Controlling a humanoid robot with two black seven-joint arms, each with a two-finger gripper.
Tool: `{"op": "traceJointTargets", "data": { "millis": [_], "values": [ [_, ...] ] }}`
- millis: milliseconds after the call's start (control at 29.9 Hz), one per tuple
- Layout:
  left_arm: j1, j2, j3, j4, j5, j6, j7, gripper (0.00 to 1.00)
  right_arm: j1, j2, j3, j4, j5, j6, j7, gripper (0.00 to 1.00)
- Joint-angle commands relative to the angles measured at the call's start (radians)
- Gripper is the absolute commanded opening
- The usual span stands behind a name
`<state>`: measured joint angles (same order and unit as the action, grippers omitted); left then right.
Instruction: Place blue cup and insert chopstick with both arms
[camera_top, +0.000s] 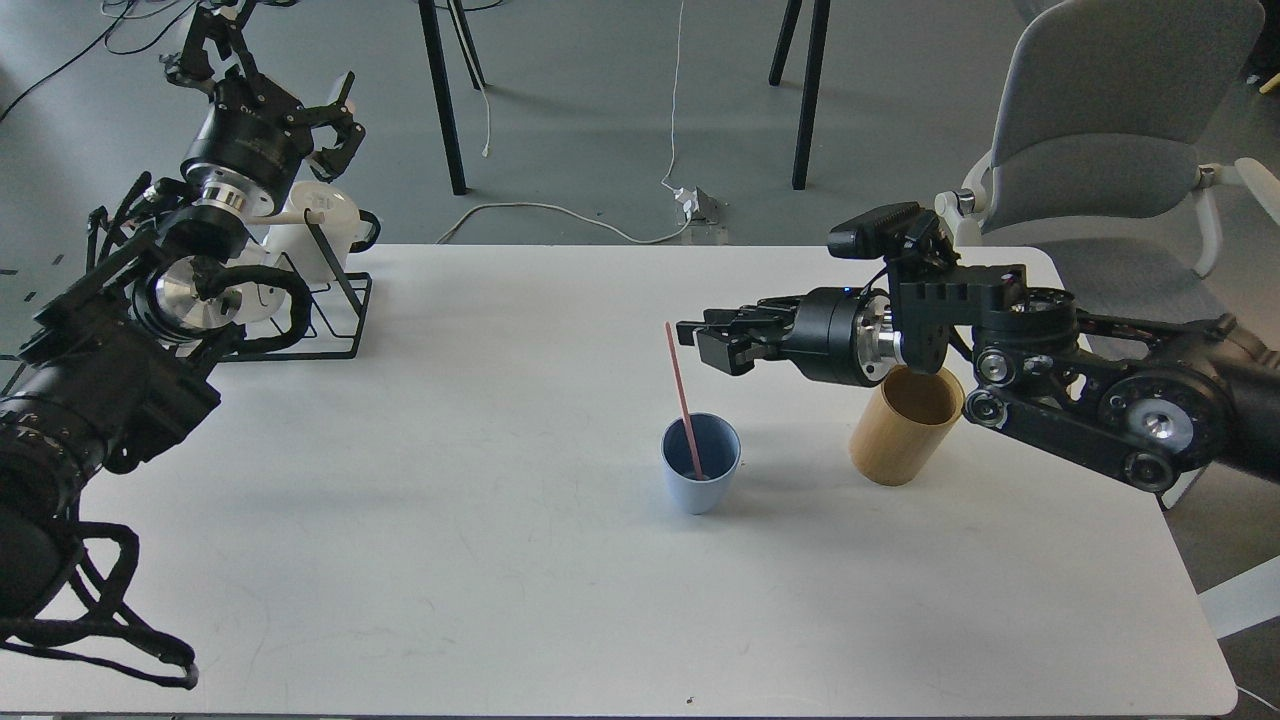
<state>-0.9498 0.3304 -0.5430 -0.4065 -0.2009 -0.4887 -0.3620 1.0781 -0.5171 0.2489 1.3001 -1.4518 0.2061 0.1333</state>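
Note:
The blue cup (701, 464) stands upright on the white table (500, 560), right of centre. The pink chopstick (683, 395) rests inside it, leaning to the upper left, with nothing holding it. My right gripper (706, 343) hovers above and just right of the stick's top, its fingers apart and empty. My left gripper (333, 112) is raised at the far left, above the rack, open and empty.
A tan wooden cylinder (905, 423) stands right of the cup, under my right arm. A black wire rack (320, 300) with white mugs (320, 225) sits at the table's back left. A grey chair (1110, 150) stands beyond the right edge.

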Motion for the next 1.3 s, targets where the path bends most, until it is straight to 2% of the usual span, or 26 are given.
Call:
{"op": "traceJointTargets", "data": {
  "millis": [0,234,401,669,803,936,1104,1271],
  "values": [
    [0.000,0.002,0.000,0.000,0.000,0.000,-0.003,1.00,-0.006,-0.035,0.163,-0.010,0.109,0.003,0.000,0.98],
    [0.002,-0.001,-0.002,0.000,0.000,0.000,-0.008,1.00,-0.029,-0.103,0.340,-0.102,0.546,-0.011,0.008,0.99],
    [0.003,0.007,-0.006,0.003,-0.005,0.000,-0.017,1.00,-0.086,-0.123,0.430,-0.218,0.891,-0.008,0.084,0.99],
    [-0.001,0.004,-0.014,0.006,-0.005,0.000,-0.017,1.00,-0.133,-0.101,0.487,-0.419,1.318,-0.004,0.089,0.99],
    [-0.007,-0.002,-0.014,0.006,-0.005,0.000,-0.017,1.00,-0.141,-0.032,0.503,-0.541,1.549,0.025,0.089,0.99],
    [-0.015,-0.014,-0.015,0.002,-0.006,0.000,-0.017,0.99,-0.142,0.070,0.568,-0.683,1.633,0.136,0.081,0.99],
    [-0.035,-0.031,-0.026,0.002,-0.009,0.000,-0.014,1.00,-0.145,0.173,0.696,-0.762,1.634,0.159,0.077,0.99],
    [-0.035,-0.051,-0.043,0.002,-0.009,0.000,-0.015,1.00,-0.144,0.230,0.705,-0.797,1.633,0.180,0.083,0.99]
  ]
}}
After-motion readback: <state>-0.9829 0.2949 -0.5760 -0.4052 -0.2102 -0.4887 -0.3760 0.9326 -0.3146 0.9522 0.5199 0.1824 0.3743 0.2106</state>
